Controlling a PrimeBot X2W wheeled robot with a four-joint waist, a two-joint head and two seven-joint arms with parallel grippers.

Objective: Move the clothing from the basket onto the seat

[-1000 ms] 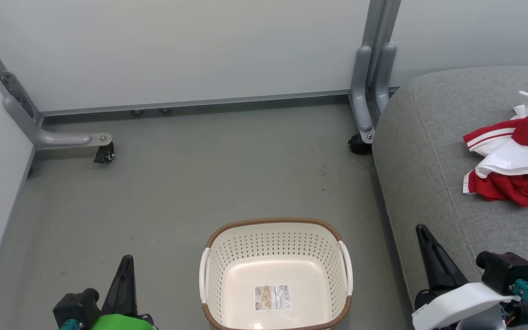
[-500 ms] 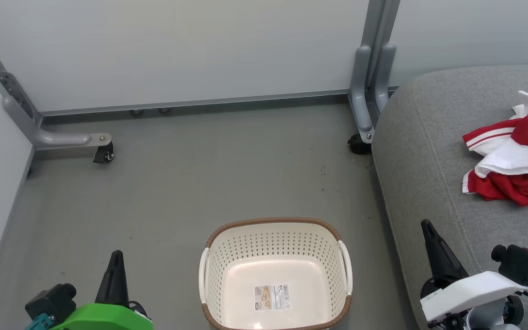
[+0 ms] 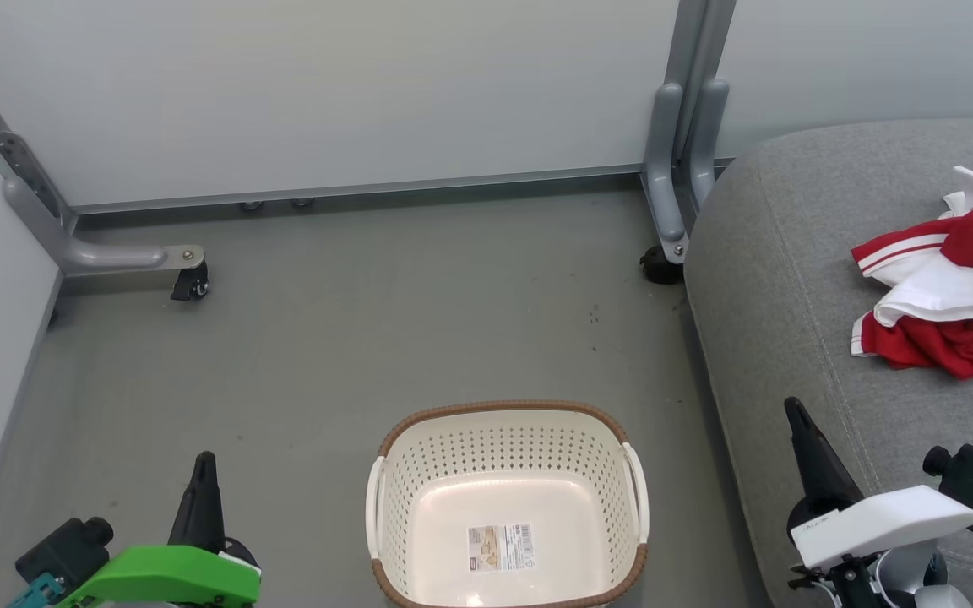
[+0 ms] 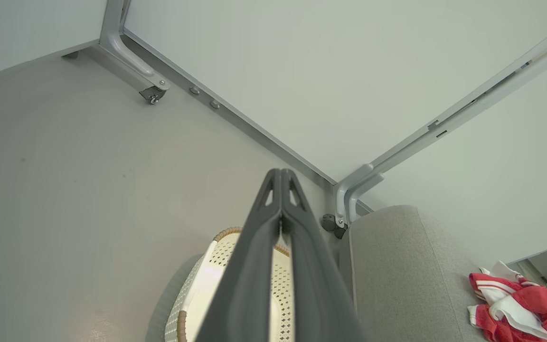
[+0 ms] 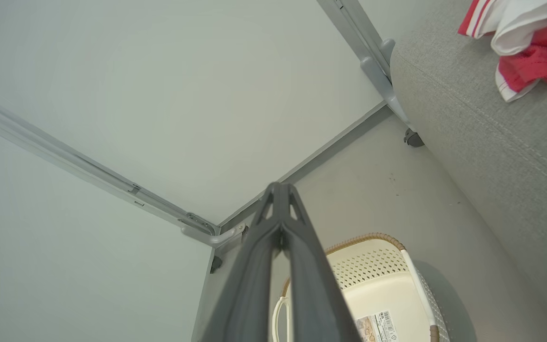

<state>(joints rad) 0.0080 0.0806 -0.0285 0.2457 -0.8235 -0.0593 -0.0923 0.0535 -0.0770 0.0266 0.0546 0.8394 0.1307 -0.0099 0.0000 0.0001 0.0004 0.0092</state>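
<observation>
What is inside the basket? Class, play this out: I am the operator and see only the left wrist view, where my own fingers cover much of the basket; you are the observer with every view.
Observer: Head view: the basket holds only a label sticker on its floor, no clothing.
Operator: Where is the right gripper?
Observer: The right gripper is at the head view's lower right, overlapping the seat, fingers shut on nothing.
Operator: Is my left gripper over the basket?
Observer: No; the head view puts the left gripper to the basket's left, against the floor.
</observation>
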